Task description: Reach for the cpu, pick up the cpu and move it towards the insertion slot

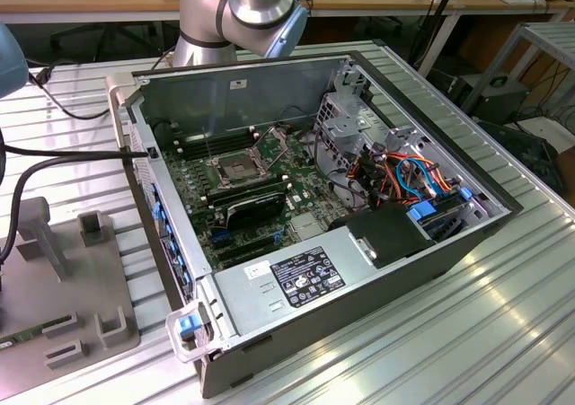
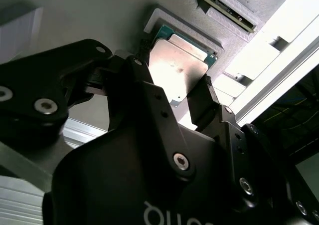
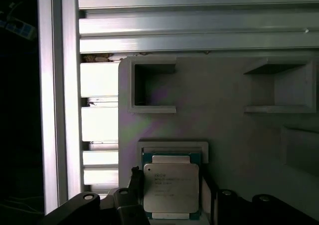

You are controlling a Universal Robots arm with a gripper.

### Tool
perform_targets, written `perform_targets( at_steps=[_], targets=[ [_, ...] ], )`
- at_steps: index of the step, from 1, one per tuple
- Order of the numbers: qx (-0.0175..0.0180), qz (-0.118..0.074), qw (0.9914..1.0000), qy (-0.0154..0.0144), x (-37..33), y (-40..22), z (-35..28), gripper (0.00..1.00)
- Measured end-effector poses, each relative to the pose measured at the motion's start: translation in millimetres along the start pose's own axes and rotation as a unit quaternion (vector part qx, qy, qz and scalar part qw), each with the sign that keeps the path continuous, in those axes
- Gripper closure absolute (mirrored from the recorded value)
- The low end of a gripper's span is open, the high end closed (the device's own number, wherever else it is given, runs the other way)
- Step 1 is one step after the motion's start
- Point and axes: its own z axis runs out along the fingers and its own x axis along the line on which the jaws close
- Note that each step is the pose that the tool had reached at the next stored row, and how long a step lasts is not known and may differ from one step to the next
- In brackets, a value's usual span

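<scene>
One cpu [image 3: 171,187], one insertion slot [image 1: 235,166], one open computer case [image 1: 243,100].

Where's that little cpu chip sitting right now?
In both wrist views the cpu sits in a pale holder on the grey fixture plate, directly in front of the pincer.

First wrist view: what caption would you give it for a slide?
Gripper straddling the cpu as it sits in its grey holder.
</scene>
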Motion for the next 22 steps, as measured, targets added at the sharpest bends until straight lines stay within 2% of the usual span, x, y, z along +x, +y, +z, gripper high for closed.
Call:
perform_targets(
  at_steps=[4,7,9,14,22],
  targets=[
    [0.0001,0.000,1.00000,0.0001,0.1,0.0,-1.9,0.45],
    [0.0000,0.000,1.00000,0.0000,0.1,0.1,-6.5,0.45],
    [0.0000,0.000,1.00000,0.0000,0.2,0.2,-13.6,0.45],
    [0.0000,0.000,1.00000,0.0000,0.4,0.3,-24.5,0.45],
    [0.0000,0.000,1.00000,0.0000,0.6,0.5,-38.3,0.45]
  ],
)
